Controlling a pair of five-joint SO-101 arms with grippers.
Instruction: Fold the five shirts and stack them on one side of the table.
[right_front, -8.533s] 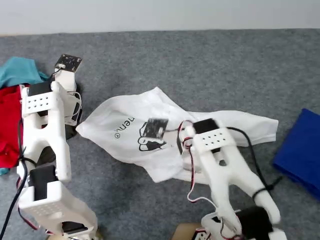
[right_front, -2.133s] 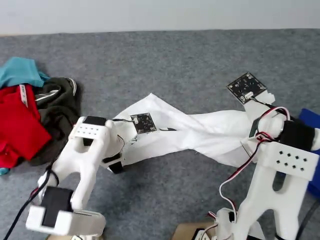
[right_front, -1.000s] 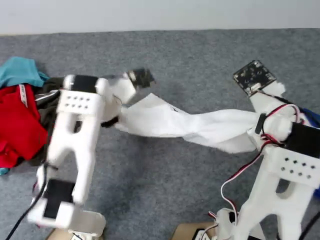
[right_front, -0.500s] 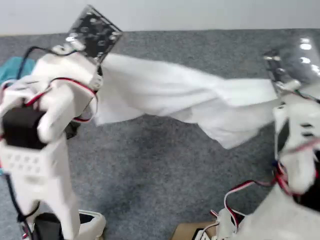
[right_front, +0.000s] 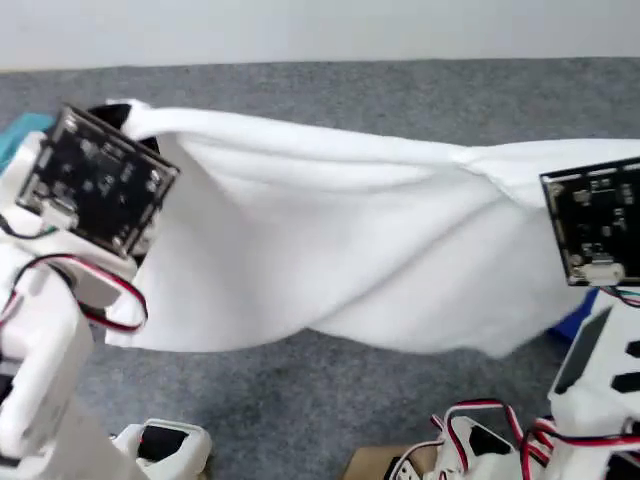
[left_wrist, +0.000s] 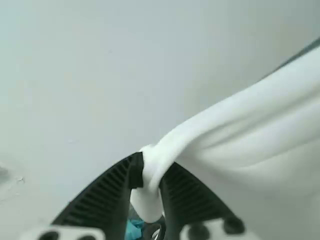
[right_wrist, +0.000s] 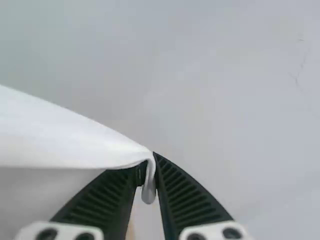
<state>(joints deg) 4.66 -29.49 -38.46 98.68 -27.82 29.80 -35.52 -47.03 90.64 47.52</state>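
A white shirt (right_front: 350, 250) hangs stretched wide in the air between both arms, high above the grey table (right_front: 330, 90). My left gripper (left_wrist: 149, 172) is shut on one corner of the white shirt (left_wrist: 240, 135), the cloth pinched between its black fingers (left_wrist: 122, 175). My right gripper (right_wrist: 146, 172) is shut on the other corner of the white shirt (right_wrist: 60, 140). In the high view the left arm (right_front: 70, 260) stands raised at the left and the right arm (right_front: 600, 290) at the right, each with its circuit board facing up.
A sliver of a teal shirt (right_front: 20, 135) shows at the left edge and a bit of a blue shirt (right_front: 572, 320) below the hanging cloth at the right. The raised shirt hides the table's middle. A pale wall (left_wrist: 100, 75) fills the background of both wrist views.
Both arms have lifted the white shirt off the table and pulled it apart, so it went from a twisted band to a wide spread sheet close under the camera.
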